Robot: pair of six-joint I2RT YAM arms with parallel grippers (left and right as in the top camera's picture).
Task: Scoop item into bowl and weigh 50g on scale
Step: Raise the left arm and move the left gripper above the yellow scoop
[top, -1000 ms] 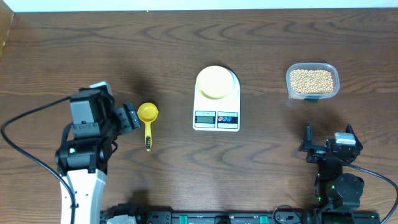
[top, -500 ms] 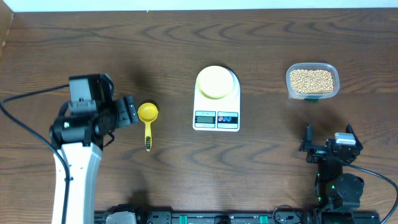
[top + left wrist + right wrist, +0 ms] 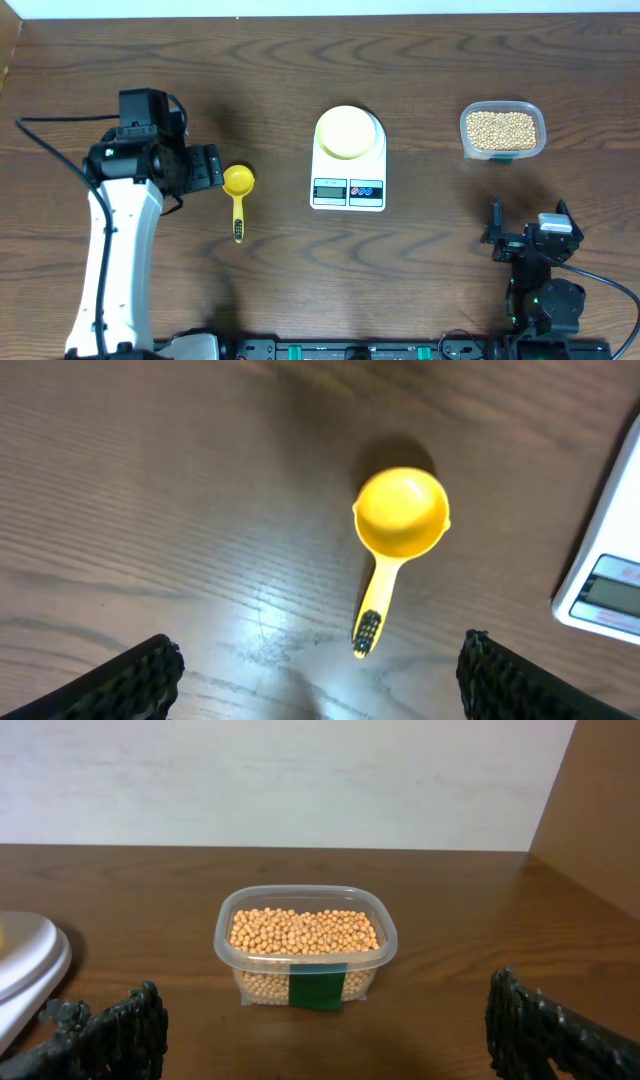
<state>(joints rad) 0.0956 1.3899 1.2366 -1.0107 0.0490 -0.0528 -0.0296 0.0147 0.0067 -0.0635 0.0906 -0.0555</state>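
Both are standing spread: left claw [image 3: 213, 168] is hovering beside the yellow scoop [image 3: 238, 185] toward the counter's left edge; bowl [image 3: 345, 131] is sitting on the scale [image 3: 348, 190] (mid-counter); beans [image 3: 502, 128] are filling a clear tub [image 3: 465, 142] toward the right edge; right claw [image 3: 528, 222] is sitting near the front-right corner.

My finger pads [image 3: 140, 678] are black, knurled. Scoop [image 3: 400, 515] bright yellow; scale [image 3: 348, 190] white, bowl [image 3: 347, 131] pale yellow-green. Beans [image 3: 303, 932] tan, tub label [image 3: 319, 985] green, table [image 3: 300, 60] dark woodgrain.

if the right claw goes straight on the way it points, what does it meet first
Likely nothing on the table; it would pass above the clear tub of beans, seen between the open fingers of the right claw; only bare table before it, depth unclear.
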